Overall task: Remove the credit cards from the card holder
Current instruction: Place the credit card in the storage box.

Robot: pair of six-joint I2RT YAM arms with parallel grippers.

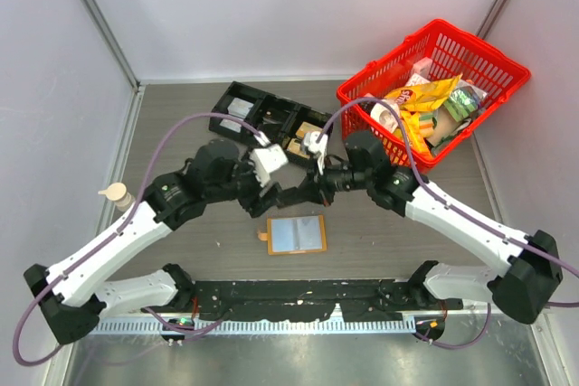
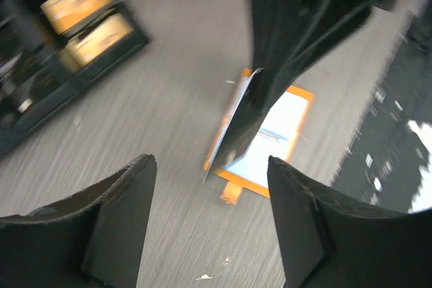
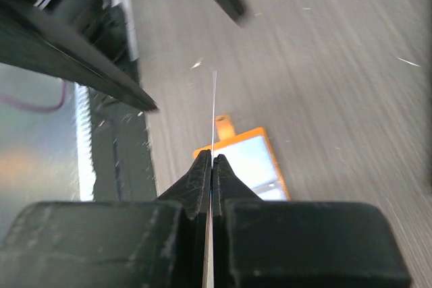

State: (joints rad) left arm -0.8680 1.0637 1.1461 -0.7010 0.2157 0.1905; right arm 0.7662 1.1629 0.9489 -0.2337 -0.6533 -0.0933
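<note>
Right gripper [image 3: 212, 161] jaws are pressing shut on a thin pale flat card [image 3: 214, 109], which is showing edge-on as a white line past the tips in the right wrist view. Left gripper [image 2: 209, 165] is standing w/ jaws apart, gripping nothing. Its black fingers [image 2: 128, 200] are sitting either side of the card in frame, w/ a gap on both sides.

In the left wrist view the card is hanging tilted, its lower edge overlapping the holder's left edge; can't tell if they're touching.

The small flat tan-orange card holder [image 1: 296, 235] is lying open on the grey wood-grain table [image 1: 181, 124], lower centre of the top view, w/ pale blue-grey panels facing up and its tab poking out at the left edge. Bare table is showing round all four of its edges.

A black compartment tray [image 1: 262, 115] is sitting upper centre, well apart from the holder. A red plastic mesh basket [image 1: 493, 65] of packets is sitting upper right. A black rail [image 1: 298, 296] is running along the bottom, near the holder's lower edge.
</note>
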